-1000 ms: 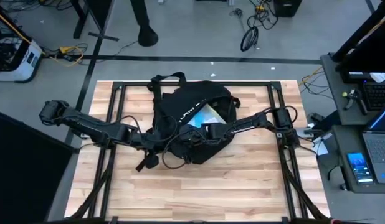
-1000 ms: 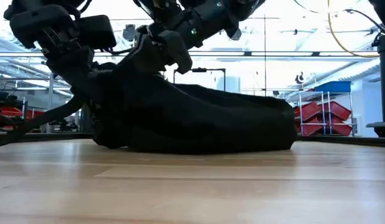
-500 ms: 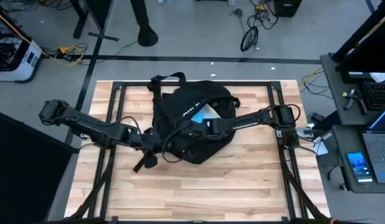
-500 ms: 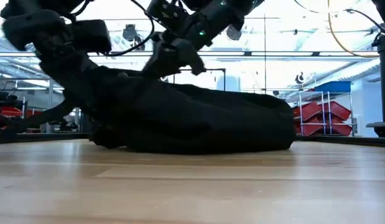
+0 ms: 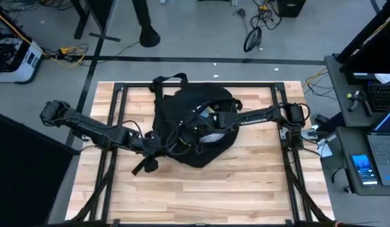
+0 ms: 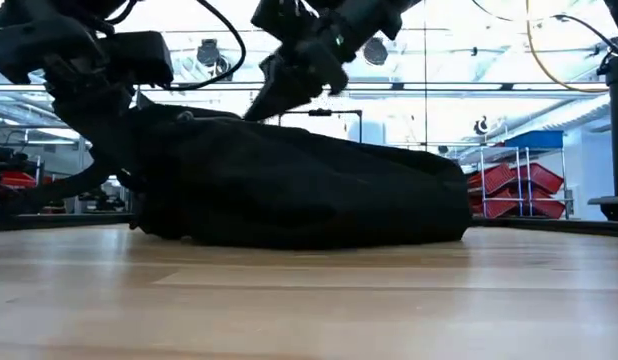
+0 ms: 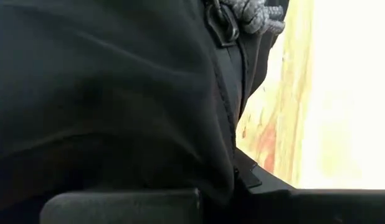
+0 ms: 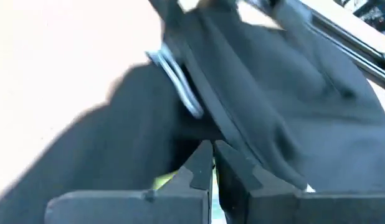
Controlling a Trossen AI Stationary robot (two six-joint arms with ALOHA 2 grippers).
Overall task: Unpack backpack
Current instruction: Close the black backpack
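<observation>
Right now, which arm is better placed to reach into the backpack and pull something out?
Probably the right. Its gripper is over the middle of the backpack, fingers nearly together, by a pale item showing inside. The left gripper is pressed against the bag's side fabric, apparently holding it.

Backpack (image 5: 194, 120): black fabric, black straps, grey zipper cord, pale patch showing at opening. Table (image 5: 245, 183): light wood planks, black metal frame. Both arms dark. Floor (image 5: 195, 38) grey. Red bins (image 6: 517, 188) behind.
</observation>
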